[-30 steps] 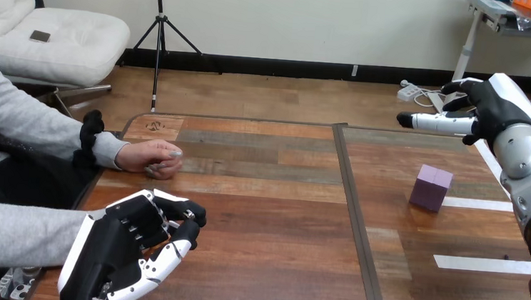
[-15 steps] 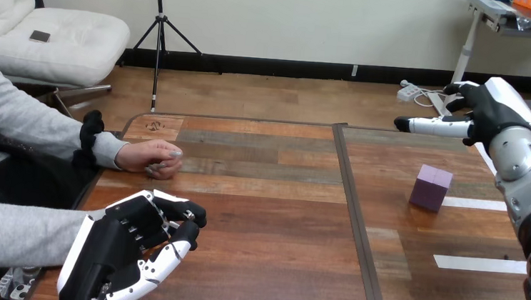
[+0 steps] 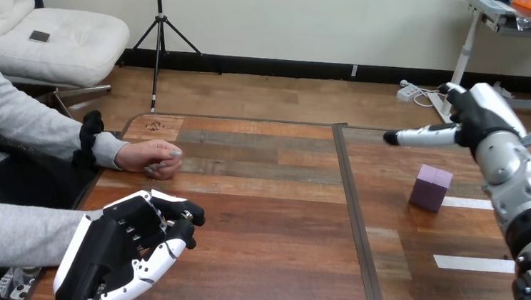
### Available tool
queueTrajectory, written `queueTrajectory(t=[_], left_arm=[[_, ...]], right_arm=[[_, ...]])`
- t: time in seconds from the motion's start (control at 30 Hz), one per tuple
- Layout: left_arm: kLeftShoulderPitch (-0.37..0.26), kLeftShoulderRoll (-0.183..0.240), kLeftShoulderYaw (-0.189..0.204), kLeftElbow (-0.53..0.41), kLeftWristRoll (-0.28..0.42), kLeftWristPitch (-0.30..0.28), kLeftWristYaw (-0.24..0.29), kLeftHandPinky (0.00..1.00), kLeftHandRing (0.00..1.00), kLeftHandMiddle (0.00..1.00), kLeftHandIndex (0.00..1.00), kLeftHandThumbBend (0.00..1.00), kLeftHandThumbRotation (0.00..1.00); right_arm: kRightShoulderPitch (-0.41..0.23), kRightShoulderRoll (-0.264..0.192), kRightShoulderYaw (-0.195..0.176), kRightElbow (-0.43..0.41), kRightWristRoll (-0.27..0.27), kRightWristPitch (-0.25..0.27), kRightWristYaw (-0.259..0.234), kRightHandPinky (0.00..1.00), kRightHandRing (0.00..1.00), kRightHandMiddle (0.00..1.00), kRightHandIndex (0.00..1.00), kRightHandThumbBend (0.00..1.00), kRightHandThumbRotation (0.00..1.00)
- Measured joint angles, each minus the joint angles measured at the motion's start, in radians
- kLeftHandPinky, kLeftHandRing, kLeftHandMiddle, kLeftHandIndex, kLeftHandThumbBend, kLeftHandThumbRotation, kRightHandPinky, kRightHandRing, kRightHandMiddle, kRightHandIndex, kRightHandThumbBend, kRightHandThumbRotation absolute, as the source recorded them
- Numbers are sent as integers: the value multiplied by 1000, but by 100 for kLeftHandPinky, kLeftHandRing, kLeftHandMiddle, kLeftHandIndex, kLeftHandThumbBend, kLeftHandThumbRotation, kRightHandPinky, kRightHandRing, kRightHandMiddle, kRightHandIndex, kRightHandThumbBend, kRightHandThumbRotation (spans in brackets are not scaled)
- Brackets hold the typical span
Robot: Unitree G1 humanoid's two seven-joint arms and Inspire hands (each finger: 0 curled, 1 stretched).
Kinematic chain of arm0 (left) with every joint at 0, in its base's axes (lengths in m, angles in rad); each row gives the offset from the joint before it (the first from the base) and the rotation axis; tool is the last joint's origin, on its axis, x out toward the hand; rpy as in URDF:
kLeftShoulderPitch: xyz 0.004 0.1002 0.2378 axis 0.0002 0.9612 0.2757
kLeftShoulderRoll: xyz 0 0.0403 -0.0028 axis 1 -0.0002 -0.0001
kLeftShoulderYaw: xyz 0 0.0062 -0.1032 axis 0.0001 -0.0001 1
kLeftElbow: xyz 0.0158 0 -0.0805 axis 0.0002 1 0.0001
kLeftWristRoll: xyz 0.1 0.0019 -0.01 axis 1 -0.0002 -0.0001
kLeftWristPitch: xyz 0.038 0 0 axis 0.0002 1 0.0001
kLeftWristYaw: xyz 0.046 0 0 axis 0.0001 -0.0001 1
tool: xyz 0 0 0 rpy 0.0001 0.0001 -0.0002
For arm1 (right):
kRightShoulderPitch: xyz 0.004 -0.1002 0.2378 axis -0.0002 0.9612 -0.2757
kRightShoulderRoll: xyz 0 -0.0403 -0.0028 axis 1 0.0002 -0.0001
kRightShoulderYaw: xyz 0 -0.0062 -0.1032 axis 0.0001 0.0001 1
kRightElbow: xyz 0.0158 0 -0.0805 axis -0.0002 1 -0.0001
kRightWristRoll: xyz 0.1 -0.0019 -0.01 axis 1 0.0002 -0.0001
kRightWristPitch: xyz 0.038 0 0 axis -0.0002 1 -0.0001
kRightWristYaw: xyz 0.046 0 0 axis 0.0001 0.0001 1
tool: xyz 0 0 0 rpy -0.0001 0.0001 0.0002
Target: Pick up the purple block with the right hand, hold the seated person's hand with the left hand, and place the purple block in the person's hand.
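Observation:
The purple block (image 3: 431, 187) stands on the wooden table (image 3: 265, 214) at the right. My right hand (image 3: 465, 123) hovers above and behind it, open, with straight fingers (image 3: 421, 137) pointing left; nothing is in it. At the bottom left my left hand (image 3: 126, 250) hangs well above the table with its fingers loosely curled and holding nothing. The person's hand (image 3: 151, 159) rests on the table at the left edge, curled palm down, a short way beyond my left hand and apart from it.
White tape strips (image 3: 473, 264) lie on the table's right part, one right beside the block. A dark seam (image 3: 357, 222) runs front to back through the table's middle. The person's other grey sleeve (image 3: 12, 234) lies along the bottom left.
My right hand has drifted left and slightly down, closer to the space above the block. My left hand barely moved. The block and the person's hand stayed put.

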Motion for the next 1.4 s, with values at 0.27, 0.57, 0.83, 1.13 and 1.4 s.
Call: queueTrajectory(t=[0.27,0.57,0.83,1.13,1.4], left_arm=[[0,10,7,0,-7,7,-11,46,61,59,47,46,22],[2,25,11,-5,-7,41,-19,47,63,61,48,49,24],[6,27,13,-5,-6,49,-29,47,63,61,48,48,25],[8,27,16,-5,-3,48,-31,48,63,61,48,42,25],[8,28,18,-5,-6,48,-49,48,64,61,48,42,26]], right_arm=[[0,21,29,13,-25,3,0,97,100,100,100,100,37],[5,41,76,13,-65,17,0,100,100,100,100,100,47],[15,54,104,14,-79,30,0,100,100,100,100,100,59],[35,70,126,14,-94,42,1,100,100,100,100,100,76],[53,72,140,15,-103,42,1,100,100,100,100,100,90]])
